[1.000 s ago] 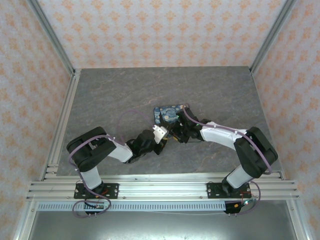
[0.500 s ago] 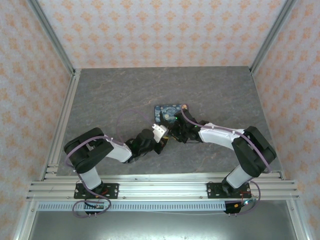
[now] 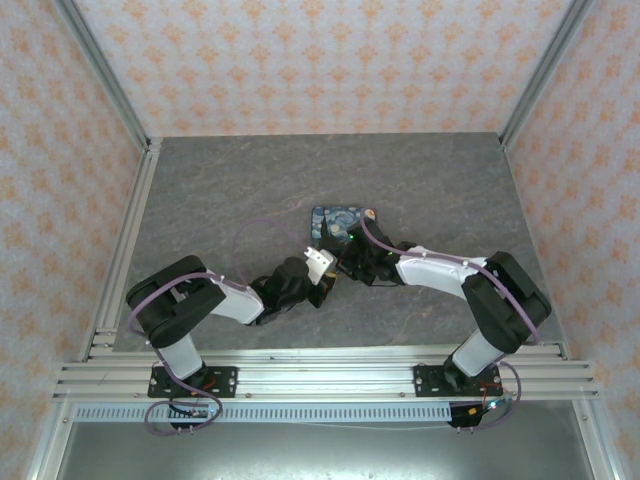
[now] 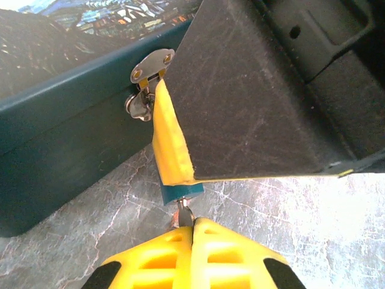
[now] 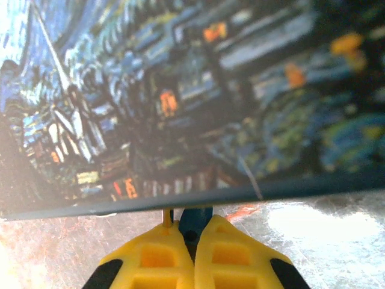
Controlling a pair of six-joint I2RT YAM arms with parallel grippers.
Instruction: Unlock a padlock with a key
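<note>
The left fingers (image 4: 150, 262) were pinched shut on the key (image 4: 183, 215), its tip under the padlock (image 4: 180, 194), just below the hasp (image 4: 147, 78) of the tin (image 4: 60, 138). The right fingers (image 5: 234, 253) clamped the padlock. The key likely needed seating fully, in line, before a gentle twist.

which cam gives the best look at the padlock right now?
Left wrist: the padlock shows its teal body close up, below the tin's hasp. Right wrist catches a blue sliver between the right tool's fingertips. Top external: too small to make out.
</note>
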